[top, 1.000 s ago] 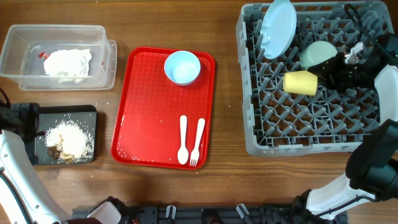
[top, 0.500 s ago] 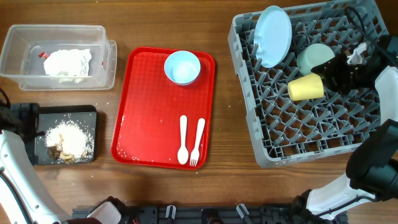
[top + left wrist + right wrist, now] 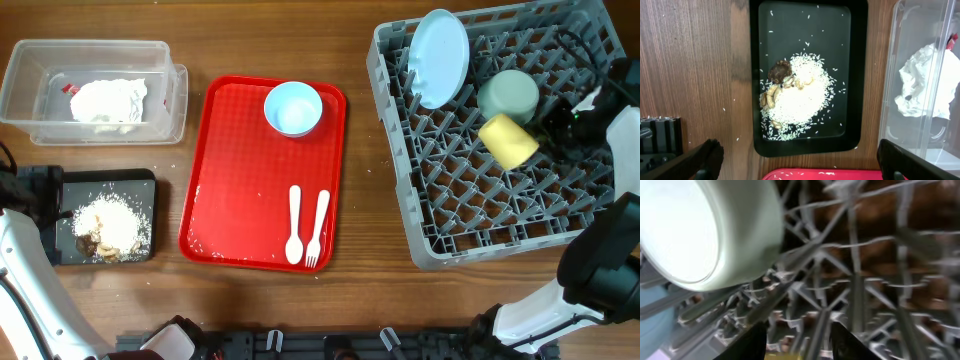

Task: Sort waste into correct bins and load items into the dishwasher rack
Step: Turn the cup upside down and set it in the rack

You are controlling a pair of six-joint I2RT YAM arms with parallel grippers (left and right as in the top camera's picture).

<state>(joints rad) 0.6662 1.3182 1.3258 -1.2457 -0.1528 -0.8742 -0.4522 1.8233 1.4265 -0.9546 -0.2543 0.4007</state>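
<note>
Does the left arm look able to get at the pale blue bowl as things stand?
Probably yes. The left arm has its jaws open and empty above the black tray, and the pale blue bowl sits upright on the red tray beside it, nothing covering it.

a red serving tray (image 3: 230, 200) lies flat on the brown wooden table (image 3: 360, 300), left of centre, its rim raised and corners rounded.
</note>
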